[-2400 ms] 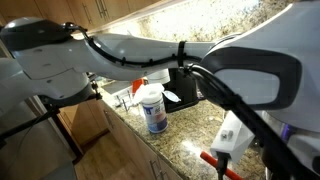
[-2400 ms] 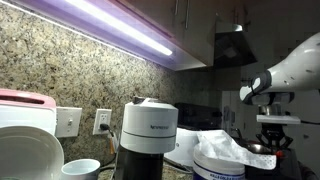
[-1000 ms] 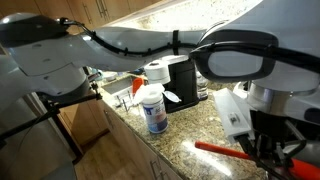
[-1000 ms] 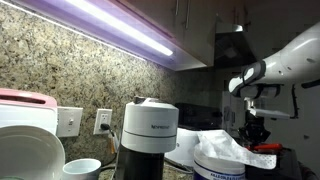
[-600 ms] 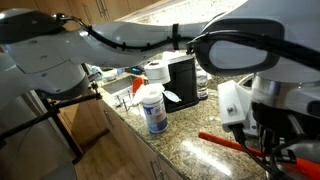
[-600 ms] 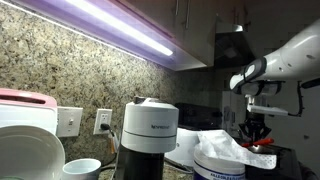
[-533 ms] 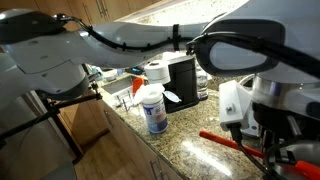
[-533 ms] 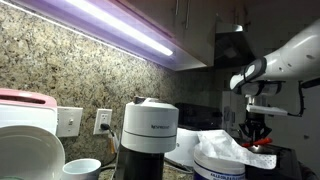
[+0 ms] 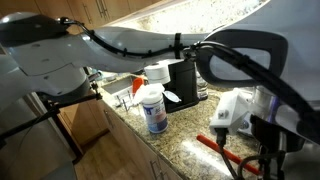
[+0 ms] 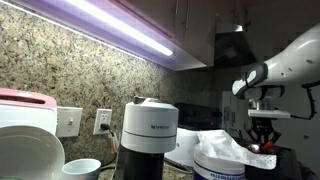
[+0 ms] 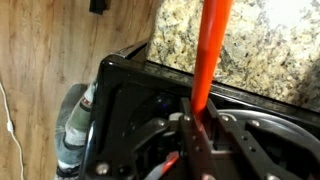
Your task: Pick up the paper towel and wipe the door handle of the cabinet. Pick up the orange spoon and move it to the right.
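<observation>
Gripper [image 11: 198, 115] clamped on orange spoon [image 11: 208, 50] (by its slim handle), black stovetop with a metal pan beneath, white bottle [image 9: 152, 112] well apart

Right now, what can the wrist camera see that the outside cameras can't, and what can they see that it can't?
Only the wrist view shows, up close, the pincer clamped shut on the handle of the orange spoon. Only the exterior views show the robot's white arm, the coffee machine, the wall socket and the light strip above. Both share the orange spoon and the speckled stone counter.
</observation>
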`<move>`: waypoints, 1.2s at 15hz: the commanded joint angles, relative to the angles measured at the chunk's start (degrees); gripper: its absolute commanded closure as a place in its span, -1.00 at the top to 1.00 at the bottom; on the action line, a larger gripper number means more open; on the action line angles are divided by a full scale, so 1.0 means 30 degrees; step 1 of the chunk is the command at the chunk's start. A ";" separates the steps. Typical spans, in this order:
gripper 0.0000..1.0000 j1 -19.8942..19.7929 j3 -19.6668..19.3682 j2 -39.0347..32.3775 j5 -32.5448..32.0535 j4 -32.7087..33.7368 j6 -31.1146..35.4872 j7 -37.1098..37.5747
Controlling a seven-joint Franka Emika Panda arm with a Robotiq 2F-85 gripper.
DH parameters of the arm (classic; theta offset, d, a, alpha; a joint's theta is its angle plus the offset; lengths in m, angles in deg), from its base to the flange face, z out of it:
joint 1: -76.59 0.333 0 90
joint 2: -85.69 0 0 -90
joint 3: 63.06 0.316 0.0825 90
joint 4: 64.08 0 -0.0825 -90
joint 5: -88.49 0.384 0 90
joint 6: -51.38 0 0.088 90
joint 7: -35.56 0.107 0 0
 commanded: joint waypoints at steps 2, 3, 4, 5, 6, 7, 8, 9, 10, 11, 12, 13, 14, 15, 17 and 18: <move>-0.92 -0.0002 0.0109 -0.0295 -0.0765 0.0066 0.0123 -0.1125; -0.92 0.0001 0.0117 -0.0442 -0.0545 0.0068 0.0401 -0.1879; -0.92 0.0005 0.0160 -0.0661 -0.0334 0.0014 0.0535 -0.2755; -0.92 0.0019 0.0184 -0.0760 -0.0070 -0.0031 0.0894 -0.3767; -0.92 0.0035 0.0264 -0.1055 0.0214 -0.0146 0.0956 -0.4898; -0.92 0.0040 0.0276 -0.1122 0.0423 -0.0198 0.1099 -0.5769; -0.92 0.0039 0.0314 -0.1351 0.0627 -0.0322 0.0907 -0.6426; -0.92 0.0037 -0.0292 -0.0728 0.1747 -0.0369 -0.0344 -0.7240; -0.92 0.0029 -0.0482 -0.0562 0.1820 -0.0370 -0.0886 -0.6930; -0.92 0.0019 -0.0648 -0.0545 0.1882 -0.0419 -0.1643 -0.6831; -0.92 0.0016 -0.0146 -0.1458 0.0965 -0.0523 -0.1187 -0.6342; -0.65 0.0016 -0.0247 -0.1507 0.0908 -0.0584 -0.1475 -0.6221; -0.15 0.0015 -0.0268 -0.1713 0.0773 -0.0667 -0.1772 -0.6036; -0.14 0.0015 -0.0318 -0.1761 0.0747 -0.0733 -0.1822 -0.5764; 0.08 0.0012 -0.0351 -0.1968 0.0573 -0.0834 -0.1959 -0.5661; 0.25 0.0011 -0.0406 -0.1790 0.0503 -0.0798 -0.1595 -0.5190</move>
